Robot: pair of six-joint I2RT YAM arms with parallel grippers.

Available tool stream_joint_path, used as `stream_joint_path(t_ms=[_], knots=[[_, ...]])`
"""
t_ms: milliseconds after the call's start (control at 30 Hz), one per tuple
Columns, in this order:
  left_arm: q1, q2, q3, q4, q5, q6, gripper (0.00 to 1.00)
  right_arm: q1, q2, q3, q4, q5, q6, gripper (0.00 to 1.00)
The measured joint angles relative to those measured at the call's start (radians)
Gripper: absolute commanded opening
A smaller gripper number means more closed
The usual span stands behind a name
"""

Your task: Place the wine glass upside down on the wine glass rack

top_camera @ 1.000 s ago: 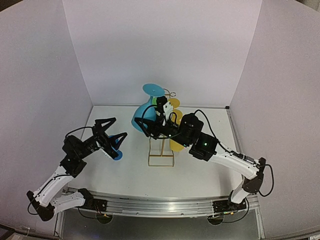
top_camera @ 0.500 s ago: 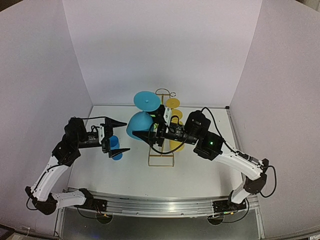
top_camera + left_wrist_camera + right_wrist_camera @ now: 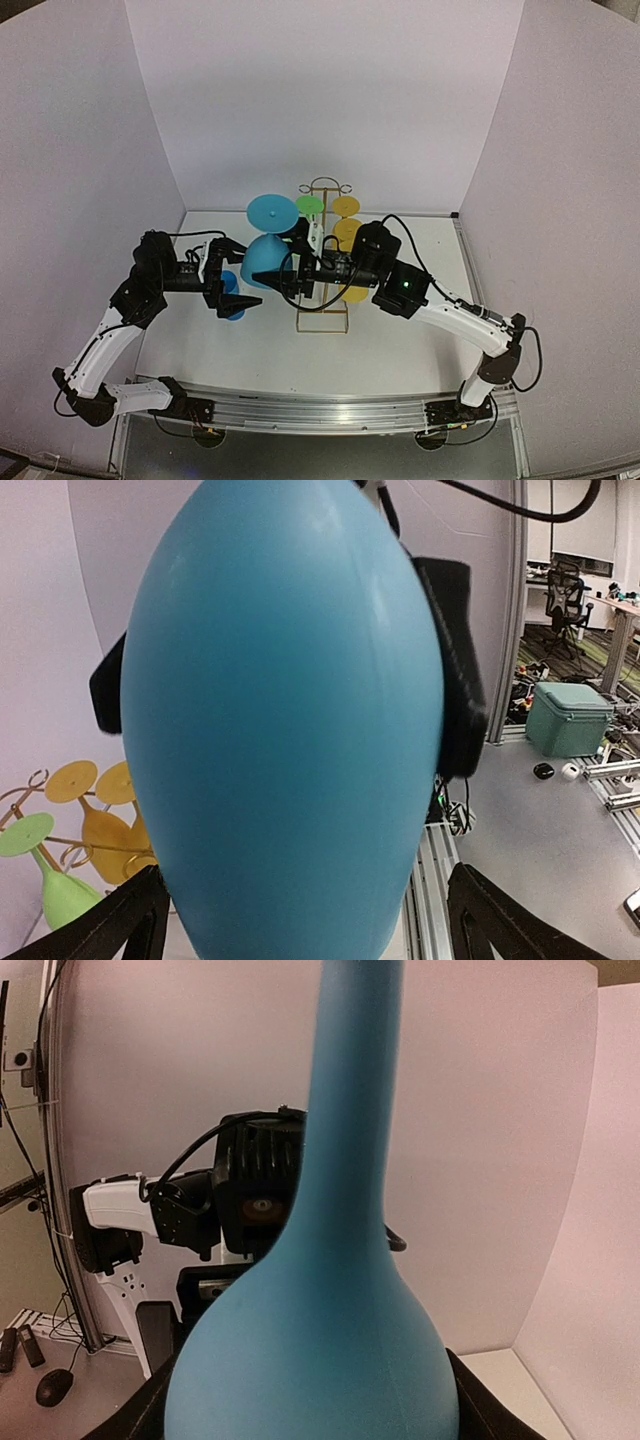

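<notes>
Blue wine glass is in the air at centre-left of the top view, foot up and bowl down, just left of the wine glass rack and not on it yet.

Right claw has it by the bowl. Left claw is spread wide around the bowl's far side; I can't tell whether it touches.

Risks from here, as I judge them:
- The bowl is smooth and round, so a pinch there can slip or let the glass tilt.
- If you close the left claw before it is centred, you push the glass out of the right one.
- The rack is thin wire and already carries 1 green glass and yellow glasses. A wide swing of the blue foot can clip them or tip the frame.
- A small blue object sits on the tabletop under the left claw; drop low and you hit it.

Views:
- Left and right wrist both show the right claw's fingers on both flanks of the bowl.
- Right wrist shows stem and bowl, no rack.
- The top view and left wrist give you glass against rack.
</notes>
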Motion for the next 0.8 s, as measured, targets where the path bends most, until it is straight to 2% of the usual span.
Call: stream_joint_path(t_ms=[567, 800], knots=[[0.0, 0.033, 0.0, 0.113, 0.074, -0.089, 0.77, 0.006, 0.032, 0.023, -0.005, -0.013, 0.003, 0.0], [0.002, 0.033, 0.0, 0.123, 0.081, -0.098, 0.61, 0.009, 0.036, 0.033, -0.006, -0.017, 0.003, 0.0]])
